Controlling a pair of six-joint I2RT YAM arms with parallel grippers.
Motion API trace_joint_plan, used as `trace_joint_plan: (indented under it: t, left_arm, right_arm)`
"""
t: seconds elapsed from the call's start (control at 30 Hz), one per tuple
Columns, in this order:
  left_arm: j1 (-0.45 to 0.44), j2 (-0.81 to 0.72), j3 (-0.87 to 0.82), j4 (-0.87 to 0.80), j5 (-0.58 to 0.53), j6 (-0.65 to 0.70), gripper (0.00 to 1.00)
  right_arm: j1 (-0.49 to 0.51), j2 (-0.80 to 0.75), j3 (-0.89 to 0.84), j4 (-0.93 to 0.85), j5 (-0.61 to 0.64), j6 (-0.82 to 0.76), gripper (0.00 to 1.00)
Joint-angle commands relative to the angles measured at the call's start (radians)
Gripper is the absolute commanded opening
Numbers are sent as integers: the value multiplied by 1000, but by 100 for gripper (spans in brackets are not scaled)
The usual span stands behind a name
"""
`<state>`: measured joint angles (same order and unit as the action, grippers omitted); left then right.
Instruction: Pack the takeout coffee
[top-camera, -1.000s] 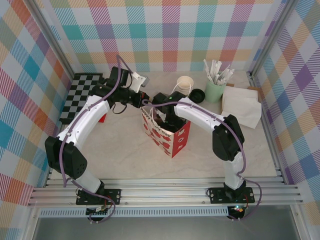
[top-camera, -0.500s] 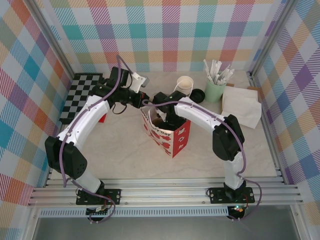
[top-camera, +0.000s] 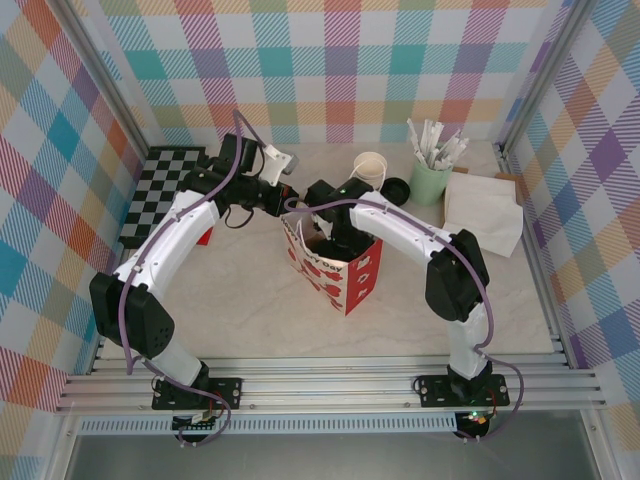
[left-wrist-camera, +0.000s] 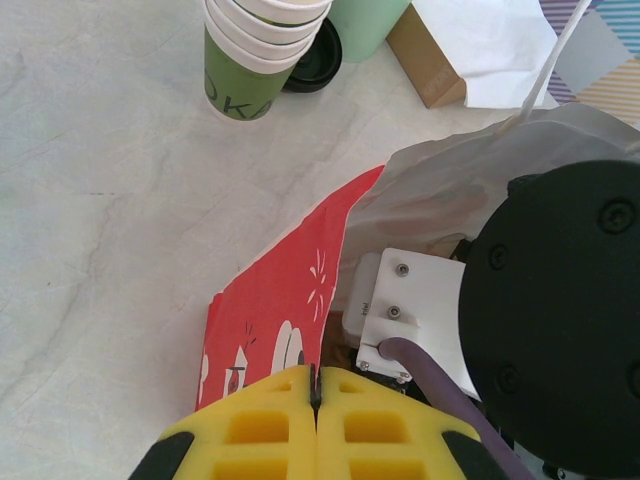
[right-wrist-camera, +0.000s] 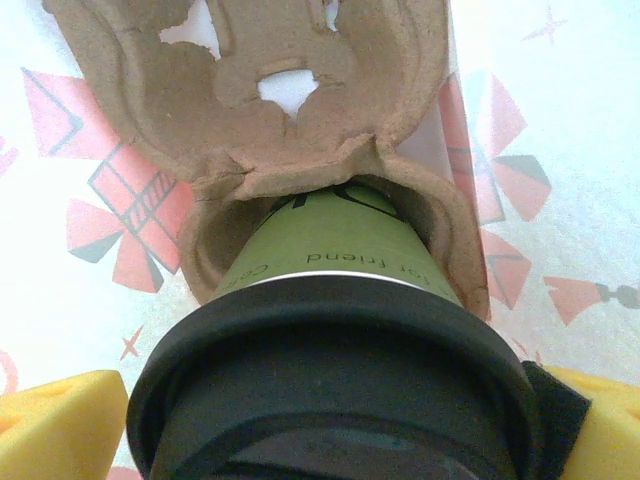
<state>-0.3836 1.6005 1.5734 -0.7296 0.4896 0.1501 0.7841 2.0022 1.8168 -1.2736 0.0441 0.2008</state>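
Note:
The takeout coffee (right-wrist-camera: 335, 245) is a green paper cup with a black lid (right-wrist-camera: 330, 380). My right gripper (right-wrist-camera: 330, 430) is open around it, yellow fingers (right-wrist-camera: 60, 425) on either side of the lid. The cup's base sits in a pocket of a brown cardboard carrier (right-wrist-camera: 280, 90) inside the red-and-white paper bag (top-camera: 335, 280). In the top view the right gripper (top-camera: 335, 235) reaches down into the bag's open mouth. My left gripper (left-wrist-camera: 316, 385) is shut on the bag's red rim (left-wrist-camera: 290, 300) and holds it open from the left (top-camera: 285, 205).
A stack of lidless green cups (top-camera: 370, 168) (left-wrist-camera: 255, 50) stands behind the bag, with a loose black lid (top-camera: 395, 187) beside it. The mint tumbler of wrapped sticks (top-camera: 430, 180) and a white-and-brown paper bundle (top-camera: 483, 212) lie at the back right. A checkered mat (top-camera: 160, 190) lies at the left.
My right wrist has risen a little in the bag. The left arm has kept its hold on the rim.

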Motion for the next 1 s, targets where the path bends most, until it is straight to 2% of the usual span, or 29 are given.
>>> trace_joint_plan:
  t: [0.0,0.97]
  left_arm:
    - [-9,4,12,-42,16,26,0]
    - [-9,12,19,-50,9,19,0]
  right_arm:
    - [3,-31,39,-17,0,-4,100]
    - [3,-71,31,-45,27,-3,100]
